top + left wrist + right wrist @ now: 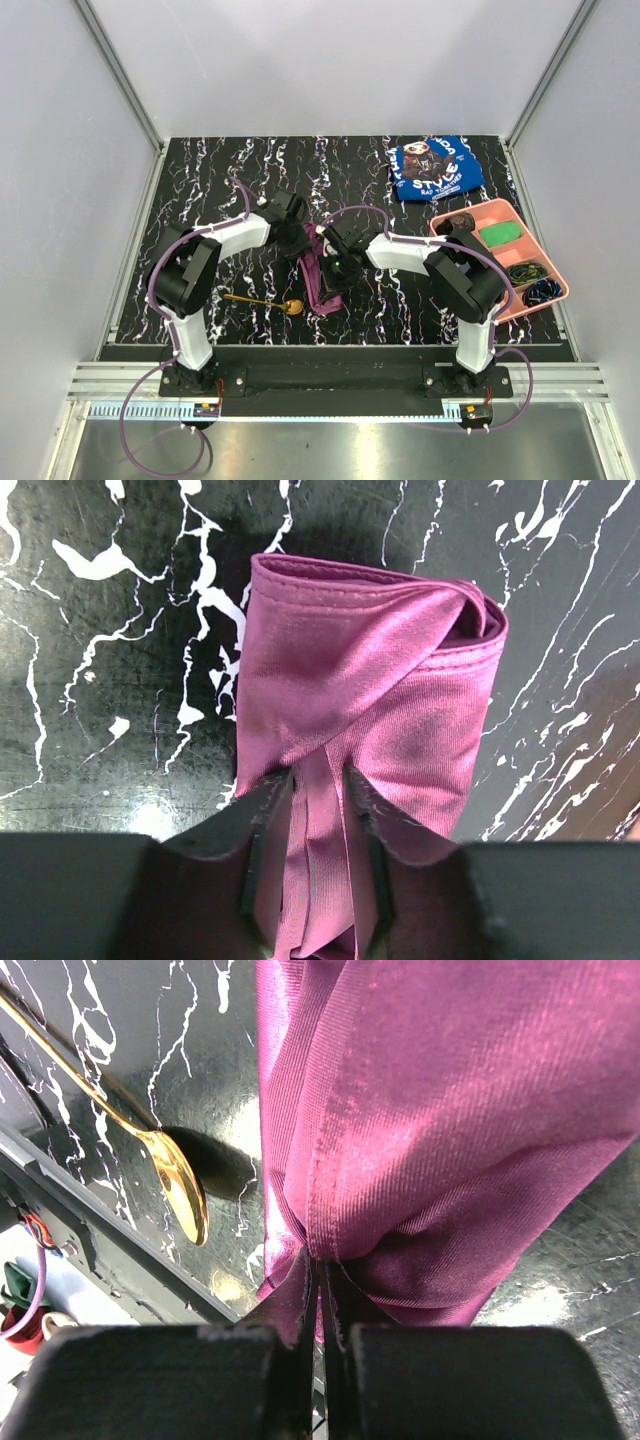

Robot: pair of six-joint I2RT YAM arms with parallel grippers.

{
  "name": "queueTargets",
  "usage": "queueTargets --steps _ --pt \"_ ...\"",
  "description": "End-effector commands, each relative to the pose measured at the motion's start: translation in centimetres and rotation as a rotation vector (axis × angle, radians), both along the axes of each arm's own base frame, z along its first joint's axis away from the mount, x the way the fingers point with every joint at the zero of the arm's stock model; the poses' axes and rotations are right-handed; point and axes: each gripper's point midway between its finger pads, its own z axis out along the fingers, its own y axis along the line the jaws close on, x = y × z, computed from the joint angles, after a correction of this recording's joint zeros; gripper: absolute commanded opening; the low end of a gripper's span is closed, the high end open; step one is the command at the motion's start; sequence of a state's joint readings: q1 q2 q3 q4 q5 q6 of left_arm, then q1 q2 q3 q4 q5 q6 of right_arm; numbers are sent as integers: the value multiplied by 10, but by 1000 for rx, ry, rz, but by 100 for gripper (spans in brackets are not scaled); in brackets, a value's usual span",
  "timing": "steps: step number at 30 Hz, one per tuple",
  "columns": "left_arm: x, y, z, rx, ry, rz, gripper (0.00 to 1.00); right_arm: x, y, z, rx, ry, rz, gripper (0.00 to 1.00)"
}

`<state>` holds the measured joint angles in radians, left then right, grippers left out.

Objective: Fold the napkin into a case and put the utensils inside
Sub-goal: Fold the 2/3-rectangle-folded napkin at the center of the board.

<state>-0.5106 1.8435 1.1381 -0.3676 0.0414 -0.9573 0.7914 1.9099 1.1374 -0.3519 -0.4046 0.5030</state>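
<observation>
The plum-purple napkin [322,292] lies bunched into a narrow, layered strip at the middle of the table, between the two arms. In the left wrist view the napkin [370,670] shows a diagonal fold over a rolled top edge. My left gripper [303,242] [318,780] stands partly open, and loose layers of cloth run between its fingers. My right gripper [328,280] [322,1265] is shut, pinching the hemmed edge of the napkin [450,1110]. The gold spoon [262,300] lies flat on the table just left of the cloth. Its bowl [180,1195] points toward the cloth.
A pink tray [560,290] with compartments holding small items stands at the right. A blue printed cloth [435,168] lies behind it. The table's front edge [100,1250] runs close under the spoon. White walls enclose the black marbled table.
</observation>
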Motion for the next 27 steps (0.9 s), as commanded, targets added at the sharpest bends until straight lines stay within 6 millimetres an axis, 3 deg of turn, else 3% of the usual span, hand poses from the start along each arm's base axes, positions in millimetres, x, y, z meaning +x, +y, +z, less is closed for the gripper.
queueTargets --steps 1,6,12,14,19,27 --pt "21 0 8 28 -80 19 24 -5 -22 -35 -121 13 -8 0" --pt "28 1 16 49 -120 -25 0 -6 -24 -37 -127 16 -11 0" --pt "36 14 48 116 -223 -75 0 -11 -29 -38 -130 17 -11 0" --pt "36 20 51 130 -232 -74 0 -12 -29 -37 -128 18 -7 0" --pt "33 32 26 152 -164 -80 0 -16 -26 -38 -107 34 1 0" --pt "41 42 17 177 -182 -83 0 -24 -24 -39 -73 58 13 0"
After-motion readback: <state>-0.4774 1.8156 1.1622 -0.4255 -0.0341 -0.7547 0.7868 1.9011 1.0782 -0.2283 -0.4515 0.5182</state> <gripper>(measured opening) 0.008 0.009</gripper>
